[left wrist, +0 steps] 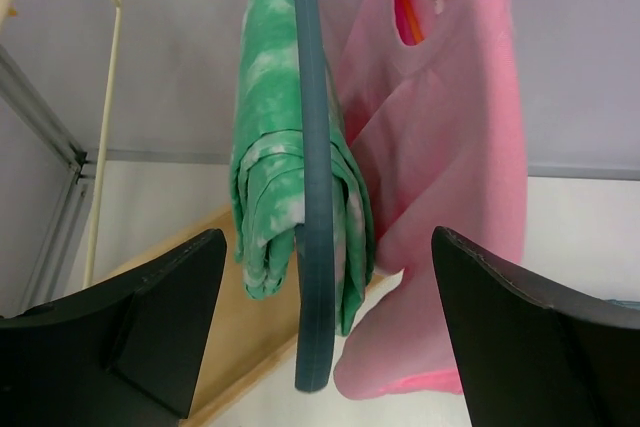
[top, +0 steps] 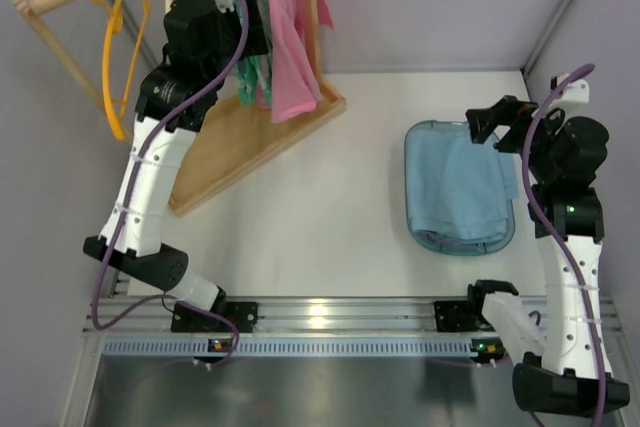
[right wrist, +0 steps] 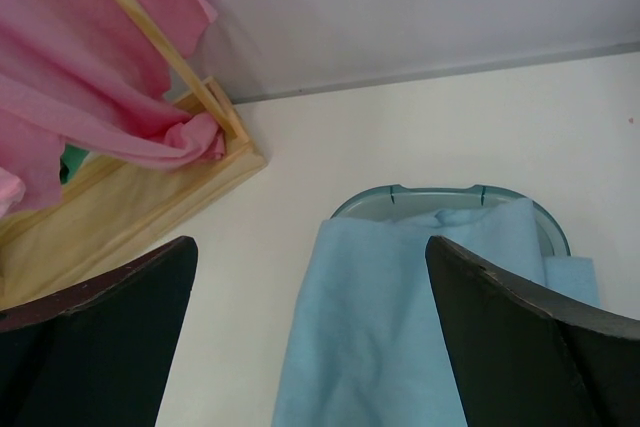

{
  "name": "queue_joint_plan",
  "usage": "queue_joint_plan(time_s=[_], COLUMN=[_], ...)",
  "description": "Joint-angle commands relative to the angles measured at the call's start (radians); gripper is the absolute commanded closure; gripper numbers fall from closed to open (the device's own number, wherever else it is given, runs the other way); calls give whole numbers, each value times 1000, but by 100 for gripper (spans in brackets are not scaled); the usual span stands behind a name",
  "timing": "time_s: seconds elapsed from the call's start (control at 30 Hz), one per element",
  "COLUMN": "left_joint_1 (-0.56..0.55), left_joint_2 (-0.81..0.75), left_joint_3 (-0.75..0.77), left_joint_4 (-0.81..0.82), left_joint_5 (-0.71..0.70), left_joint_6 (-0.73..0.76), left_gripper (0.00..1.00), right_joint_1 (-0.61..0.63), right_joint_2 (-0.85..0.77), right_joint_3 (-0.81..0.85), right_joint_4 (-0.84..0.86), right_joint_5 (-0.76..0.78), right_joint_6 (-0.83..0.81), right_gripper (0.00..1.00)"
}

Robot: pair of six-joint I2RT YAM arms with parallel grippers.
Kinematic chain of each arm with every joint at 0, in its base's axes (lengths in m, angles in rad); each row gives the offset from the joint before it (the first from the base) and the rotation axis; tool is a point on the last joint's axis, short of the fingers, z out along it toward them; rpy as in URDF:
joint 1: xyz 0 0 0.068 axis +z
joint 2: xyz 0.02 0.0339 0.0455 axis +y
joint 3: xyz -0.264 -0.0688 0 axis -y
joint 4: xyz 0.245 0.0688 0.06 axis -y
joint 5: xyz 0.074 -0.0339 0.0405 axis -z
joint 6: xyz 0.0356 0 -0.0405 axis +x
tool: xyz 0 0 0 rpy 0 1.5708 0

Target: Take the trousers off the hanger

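A white desk [top: 300, 217] is seen, walled in grey. The green trousers [left wrist: 265, 167], draped on the hanger [left wrist: 312, 197], are framed untouched by the released left tool [left wrist: 322, 332]. The right tool [right wrist: 310, 337] is spread wide too.

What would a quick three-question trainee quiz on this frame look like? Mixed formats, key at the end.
1. True or false: the trousers are draped over the grey-blue hanger.
2. What lies in the basket? A) socks B) a light-blue cloth C) a bottle
3. Fill the blank: the ___ end effector, jaws open, faces the trousers.

Key: 1 true; 2 B; 3 left.
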Motion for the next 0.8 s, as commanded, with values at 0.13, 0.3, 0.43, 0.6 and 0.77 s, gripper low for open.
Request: queue_joint_plan(time_s=[0.13, 0.3, 0.43, 0.6, 0.77], left_joint_1=[10, 12, 41, 116, 119], left_joint_2=[77, 88, 93, 116, 134], left_joint_3=[63, 38, 34, 35, 35], left_joint_4=[46, 112, 138, 141, 143], left_joint_5=[-18, -53, -45, 56, 82], left_joint_6=[48, 87, 68, 28, 62], left_gripper=[12, 16, 19, 21, 21], right_joint_1=[14, 12, 14, 12, 12], right_joint_2=[22, 51, 74, 96, 99], right_joint_3=[53, 96, 108, 131, 127], right_joint_4=[7, -16, -23, -42, -31], right_joint_5=[1, -14, -10, -2, 4], right_joint_6=[-14, -24, -41, -55, -58], right_gripper=[1, 1, 1, 1, 1])
